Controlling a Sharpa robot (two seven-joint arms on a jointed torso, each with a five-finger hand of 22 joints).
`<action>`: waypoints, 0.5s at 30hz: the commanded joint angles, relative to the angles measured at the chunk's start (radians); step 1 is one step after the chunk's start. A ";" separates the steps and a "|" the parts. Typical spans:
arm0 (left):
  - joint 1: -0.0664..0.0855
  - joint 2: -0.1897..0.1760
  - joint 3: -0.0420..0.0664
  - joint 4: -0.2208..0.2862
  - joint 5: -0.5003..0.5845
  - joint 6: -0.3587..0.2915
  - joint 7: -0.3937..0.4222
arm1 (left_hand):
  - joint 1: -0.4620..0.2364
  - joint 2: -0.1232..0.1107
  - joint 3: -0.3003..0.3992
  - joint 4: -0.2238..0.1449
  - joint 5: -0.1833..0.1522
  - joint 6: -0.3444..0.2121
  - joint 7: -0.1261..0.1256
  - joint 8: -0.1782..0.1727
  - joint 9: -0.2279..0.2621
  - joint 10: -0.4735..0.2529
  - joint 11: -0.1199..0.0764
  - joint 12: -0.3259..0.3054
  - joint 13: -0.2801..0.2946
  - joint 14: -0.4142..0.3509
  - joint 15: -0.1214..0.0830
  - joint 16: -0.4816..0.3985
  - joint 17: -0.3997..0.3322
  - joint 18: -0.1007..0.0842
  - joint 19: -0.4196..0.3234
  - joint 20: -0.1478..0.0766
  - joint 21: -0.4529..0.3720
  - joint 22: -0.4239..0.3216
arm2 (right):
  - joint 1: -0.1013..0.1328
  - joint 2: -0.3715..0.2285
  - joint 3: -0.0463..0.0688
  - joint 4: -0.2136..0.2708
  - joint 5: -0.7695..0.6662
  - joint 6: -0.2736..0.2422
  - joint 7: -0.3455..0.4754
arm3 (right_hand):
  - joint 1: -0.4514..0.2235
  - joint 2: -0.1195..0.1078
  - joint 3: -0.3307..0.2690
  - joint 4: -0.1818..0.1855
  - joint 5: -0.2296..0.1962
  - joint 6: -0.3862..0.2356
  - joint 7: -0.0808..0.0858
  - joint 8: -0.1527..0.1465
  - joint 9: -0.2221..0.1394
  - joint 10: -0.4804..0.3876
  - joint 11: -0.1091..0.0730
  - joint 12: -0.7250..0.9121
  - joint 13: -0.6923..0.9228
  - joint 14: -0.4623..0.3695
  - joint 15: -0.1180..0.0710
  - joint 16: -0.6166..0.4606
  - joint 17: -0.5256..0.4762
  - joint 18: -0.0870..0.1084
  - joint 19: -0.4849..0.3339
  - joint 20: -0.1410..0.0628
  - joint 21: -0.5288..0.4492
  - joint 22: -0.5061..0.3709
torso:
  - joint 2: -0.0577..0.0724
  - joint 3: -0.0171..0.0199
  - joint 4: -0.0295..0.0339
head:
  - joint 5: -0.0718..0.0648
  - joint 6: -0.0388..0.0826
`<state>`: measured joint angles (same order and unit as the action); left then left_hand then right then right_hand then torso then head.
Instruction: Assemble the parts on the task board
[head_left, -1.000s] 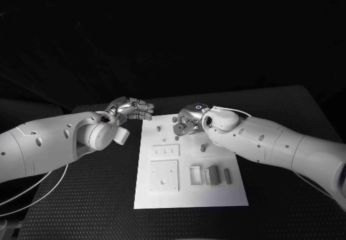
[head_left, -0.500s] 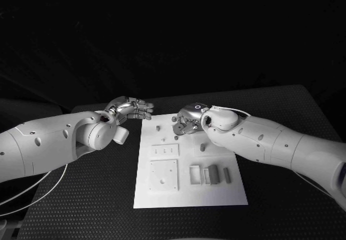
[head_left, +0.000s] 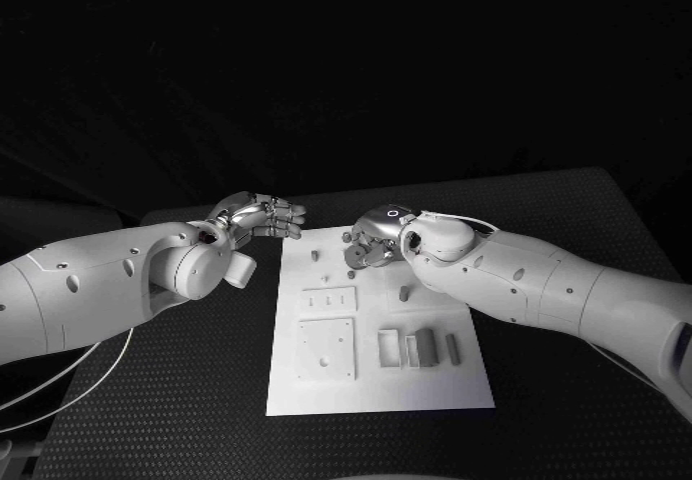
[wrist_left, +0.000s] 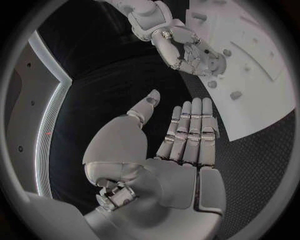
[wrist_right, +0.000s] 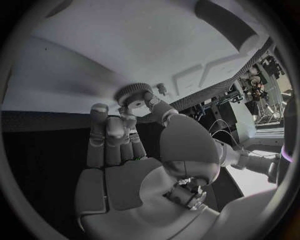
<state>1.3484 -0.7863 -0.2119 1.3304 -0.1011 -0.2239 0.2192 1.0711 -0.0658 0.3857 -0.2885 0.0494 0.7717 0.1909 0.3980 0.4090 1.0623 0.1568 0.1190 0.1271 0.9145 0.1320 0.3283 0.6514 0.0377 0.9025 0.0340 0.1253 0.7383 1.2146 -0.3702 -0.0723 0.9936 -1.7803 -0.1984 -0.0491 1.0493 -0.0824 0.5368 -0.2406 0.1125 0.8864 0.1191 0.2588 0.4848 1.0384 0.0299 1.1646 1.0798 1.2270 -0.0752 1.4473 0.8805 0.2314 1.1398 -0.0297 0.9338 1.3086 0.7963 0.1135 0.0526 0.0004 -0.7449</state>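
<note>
Desk (head_left: 577, 240): black, textured, carrying the white task board (head_left: 382, 385) in its middle, the board's long sides running from the near edge toward the far edge.

Task board layout: square plate (head_left: 326, 349) and a smaller slotted plate (head_left: 329, 300) lay on the half toward the desk's left edge; group of open rectangular trays and dark cylinders lay beside the square plate, toward the right edge; small pegs (head_left: 405, 293) stood up nearer the board's far end.

Right hand (head_left: 371, 240): hung over the board's far end, thumb and fingertips pinched on a round knurled gear-like part (wrist_right: 132, 92), held just above the white surface; whether the part touched the board could not be told.

Left hand (head_left: 264, 217): hovered over bare desk just off the board's far left corner, fingers extended side by side, thumb held apart, palm holding nothing.

Hands to each other: near, apart, the board's far left corner between them.

Left arm (head_left: 101, 285): came in low over the desk's left side.

Right arm (head_left: 562, 290): crossed the board's right edge.
</note>
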 joint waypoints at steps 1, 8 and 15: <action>0.001 0.001 0.001 0.001 0.003 0.011 0.007 | -0.002 -0.001 -0.001 -0.001 0.000 0.003 0.006 -0.007 0.000 0.001 0.005 -0.004 0.000 0.007 0.002 -0.006 0.001 0.013 0.006 0.001 -0.007 0.000 | -0.012 -0.003 -0.008 -0.009 -0.040 0.018 -0.012 | 0.004 0.018 -0.001 -0.009 0.006 0.029 0.018 0.007 0.005 0.001 -0.005 0.006 -0.002 0.003 -0.007 -0.001 -0.001 0.030 -0.003 -0.001 0.007 0.018 | 0.000 -0.0006 0.0736 | -0.001 0.000; 0.001 0.002 0.001 -0.001 0.003 0.011 0.007 | -0.002 0.000 -0.001 0.000 0.000 0.003 0.006 -0.007 0.000 0.002 0.005 -0.004 0.000 0.007 0.002 -0.006 0.001 0.013 0.006 0.001 -0.007 0.000 | -0.012 -0.006 -0.008 -0.001 -0.064 -0.033 -0.035 | -0.020 0.025 -0.007 -0.009 0.006 0.044 0.012 0.015 0.009 0.011 -0.011 0.009 -0.008 0.012 -0.013 0.001 -0.001 0.030 0.006 -0.002 0.011 0.018 | -0.001 -0.0001 0.0737 | 0.000 0.001; 0.001 0.002 0.001 -0.006 0.003 0.008 0.009 | -0.003 0.000 -0.001 0.000 0.000 0.003 0.006 -0.007 0.000 0.001 0.005 -0.005 0.000 0.007 0.002 -0.007 0.002 0.013 0.006 0.001 -0.007 0.000 | -0.012 -0.010 -0.008 0.003 -0.067 -0.051 -0.037 | -0.015 0.023 -0.002 -0.017 0.007 0.053 0.007 0.020 0.012 0.018 -0.016 0.010 -0.011 0.018 -0.017 0.001 -0.002 0.030 0.012 -0.007 0.012 0.017 | -0.001 -0.0006 0.0739 | 0.002 0.002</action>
<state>1.3484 -0.7854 -0.2119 1.3256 -0.1011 -0.2241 0.2191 1.0711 -0.0658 0.3857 -0.2885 0.0494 0.7716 0.1909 0.3943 0.4090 1.0623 0.1568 0.1191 0.1271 0.9145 0.1320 0.3282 0.6522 0.0377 0.9025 0.0340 0.1216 0.7383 1.2080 -0.3764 -0.0768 1.0022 -1.8148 -0.2473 -0.0619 1.0373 -0.0576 0.5351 -0.2506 0.1161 0.9055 0.1003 0.2623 0.4853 1.0526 0.0158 1.1686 1.0695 1.2414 -0.0895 1.4472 0.8801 0.2310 1.1492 -0.0317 0.9429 1.3086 0.7955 0.1133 0.0531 0.0016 -0.7431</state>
